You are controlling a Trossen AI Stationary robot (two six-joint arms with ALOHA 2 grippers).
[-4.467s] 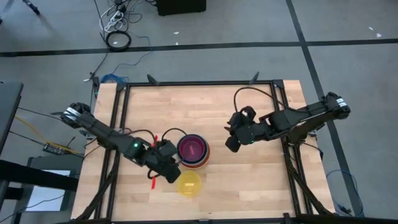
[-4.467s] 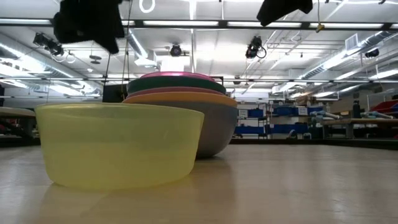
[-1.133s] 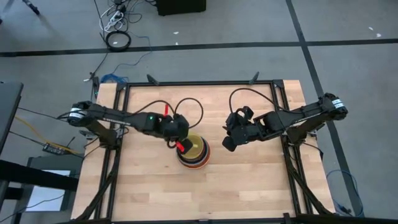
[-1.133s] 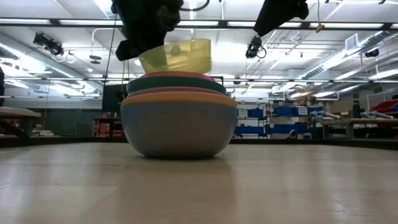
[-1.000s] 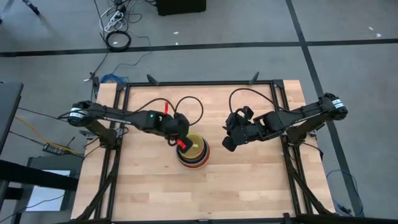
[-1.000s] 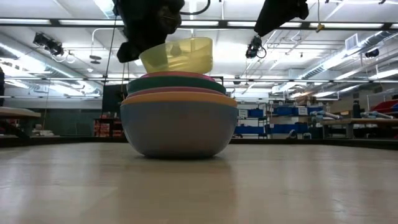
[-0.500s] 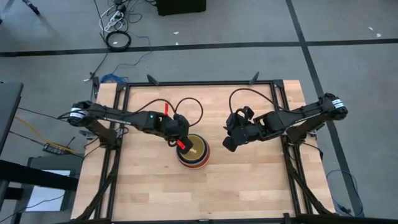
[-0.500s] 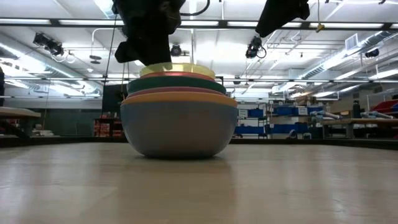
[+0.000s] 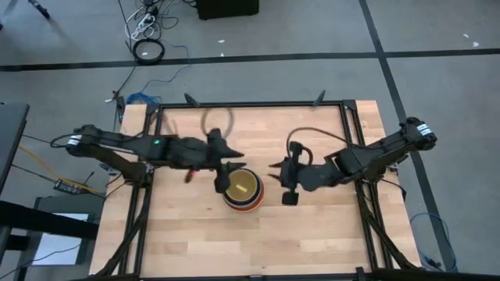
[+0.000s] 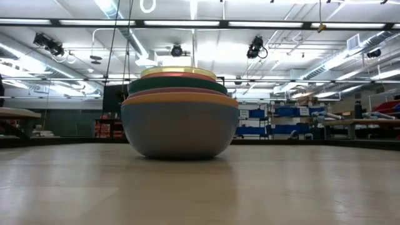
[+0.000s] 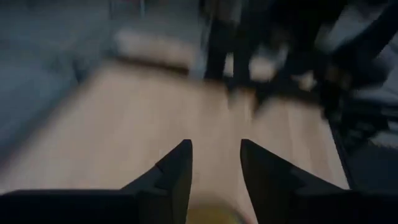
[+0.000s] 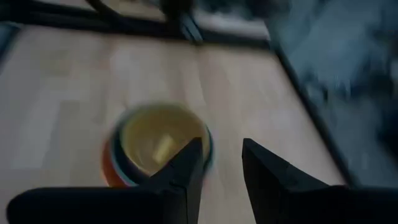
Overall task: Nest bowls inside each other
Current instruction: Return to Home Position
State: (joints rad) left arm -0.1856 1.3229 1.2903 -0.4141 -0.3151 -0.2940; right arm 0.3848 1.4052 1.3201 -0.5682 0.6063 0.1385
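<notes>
High view: the nested stack of smooth round plastic bowls (image 9: 243, 193) sits mid wooden surface (image 9: 312, 226), small yellow bowl (image 9: 243, 184) innermost. The left gripper (image 9: 222, 176) and right gripper (image 9: 283, 183) flank it.

Low view: rims layered, everything looks seated.

Wrist views: both grippers spread, empty.

Light, slick plastic I'd guess, so pinch a rim.

bowls (image 10: 179, 125): grey-blue shell, rims orange, pink, teal, red, yellow | table (image 9: 312, 226): pale wood grain

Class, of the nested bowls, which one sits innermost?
The yellow bowl, whose whole inside shows from above; the other bowls appear only as thin coloured rims around and below it.
</notes>
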